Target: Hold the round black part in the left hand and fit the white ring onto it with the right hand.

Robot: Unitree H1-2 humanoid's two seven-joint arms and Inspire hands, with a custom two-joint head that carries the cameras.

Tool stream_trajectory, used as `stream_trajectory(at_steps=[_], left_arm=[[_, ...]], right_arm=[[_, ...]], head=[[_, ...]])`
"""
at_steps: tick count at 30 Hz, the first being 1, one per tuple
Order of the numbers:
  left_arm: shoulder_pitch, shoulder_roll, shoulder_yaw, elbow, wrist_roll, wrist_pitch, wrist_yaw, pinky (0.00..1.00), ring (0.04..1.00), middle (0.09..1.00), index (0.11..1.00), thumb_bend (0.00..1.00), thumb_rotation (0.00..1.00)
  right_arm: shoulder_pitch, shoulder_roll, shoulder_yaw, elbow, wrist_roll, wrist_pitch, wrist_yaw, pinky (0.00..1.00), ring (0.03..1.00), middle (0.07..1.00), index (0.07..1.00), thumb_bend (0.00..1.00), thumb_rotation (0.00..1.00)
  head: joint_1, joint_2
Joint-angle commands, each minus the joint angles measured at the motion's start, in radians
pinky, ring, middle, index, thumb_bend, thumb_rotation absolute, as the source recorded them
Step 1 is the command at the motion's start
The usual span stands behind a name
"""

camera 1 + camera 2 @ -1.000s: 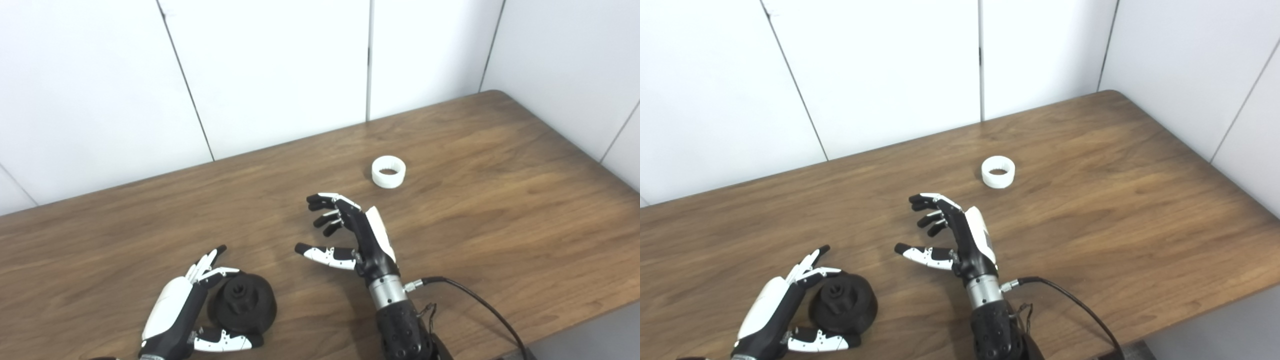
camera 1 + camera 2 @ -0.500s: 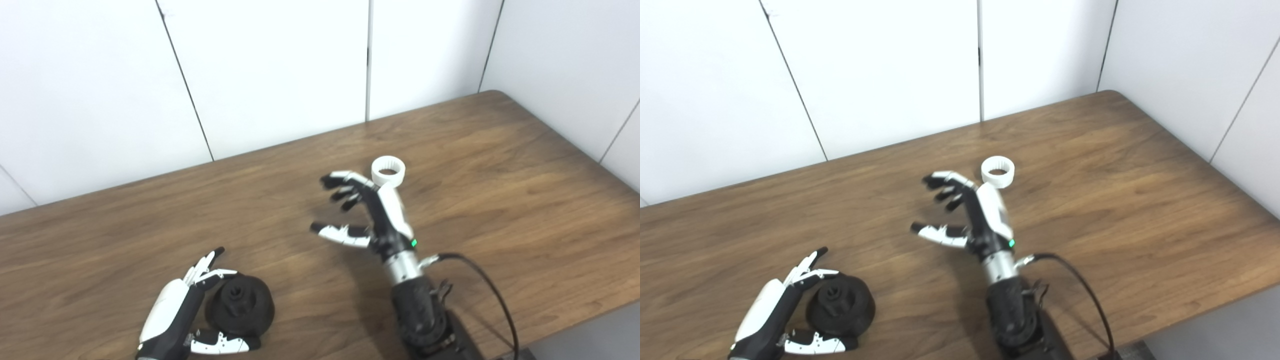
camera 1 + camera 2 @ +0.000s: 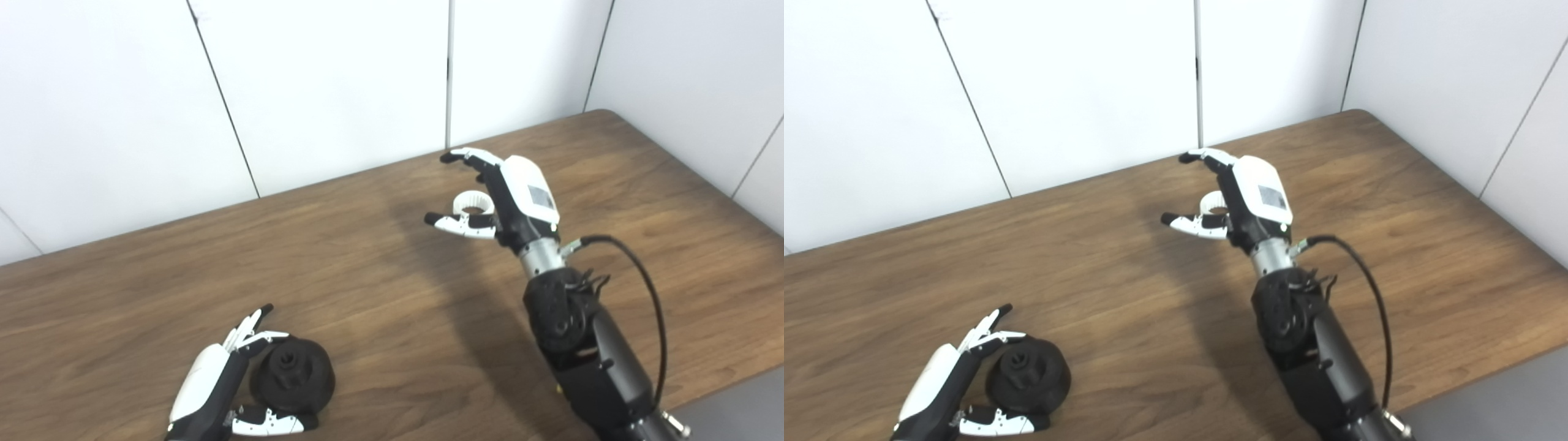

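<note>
White wall panels back a brown wooden table (image 3: 367, 294) that fills the lower part of both head views. Right arm (image 3: 588, 355) reaches far across the table; right hand (image 3: 499, 196) hangs above the white ring (image 3: 470, 199), fingers (image 3: 468, 156) arched past its far side and thumb (image 3: 456, 223) on the near side, spread apart with nothing held. Cannot tell whether any finger touches the ring, which appears to rest flat on the table. Left hand (image 3: 220, 383) sits at the near left edge, cupped loosely about the round black part (image 3: 293, 378): fingers along its left side, thumb under its near edge, contact looks light and the part rests on the table. The 2 parts lie well apart. Step in hand, by judgement: reach for the ring, grasp not yet made. Next move calls for lowering the right hand and closing thumb against fingers on the ring wall, while the left hand stays loosely around the black part on the table.
</note>
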Motion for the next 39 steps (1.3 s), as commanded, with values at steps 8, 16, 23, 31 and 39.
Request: stream_trajectory(at_steps=[8,16,23,31,39], left_arm=[[-0.009,0.016,0.01,0.011,0.008,-0.025,0.003,1.0,1.0,1.0,0.632,0.97,0.24],[-0.013,0.014,0.014,0.01,0.009,-0.024,-0.006,1.0,1.0,1.0,0.633,0.98,0.26],[-0.015,0.018,0.017,0.003,0.011,-0.023,-0.011,1.0,1.0,1.0,0.634,0.97,0.25],[-0.013,0.025,0.023,0.004,0.008,-0.033,-0.012,1.0,1.0,1.0,0.633,0.98,0.26],[-0.01,0.027,0.028,-0.007,0.002,-0.023,-0.024,1.0,1.0,1.0,0.634,0.98,0.25]], right_arm=[[-0.128,-0.081,0.02,0.042,-0.06,0.098,0.14,0.82,0.982,1.0,0.853,0.87,0.48],[-0.2,-0.144,0.023,0.178,-0.009,0.146,0.262,0.89,1.0,1.0,0.925,0.94,0.6],[-0.226,-0.176,0.035,0.286,0.039,0.145,0.289,0.88,1.0,1.0,0.961,1.0,0.65],[-0.225,-0.194,0.053,0.345,0.074,0.147,0.311,0.97,1.0,1.0,0.964,1.0,0.64],[-0.211,-0.191,0.056,0.345,0.076,0.149,0.32,0.98,1.0,1.0,0.928,1.0,0.55]], head=[[0.005,0.0],[0.008,-0.001],[0.013,0.002],[0.016,0.004],[0.017,0.008]])
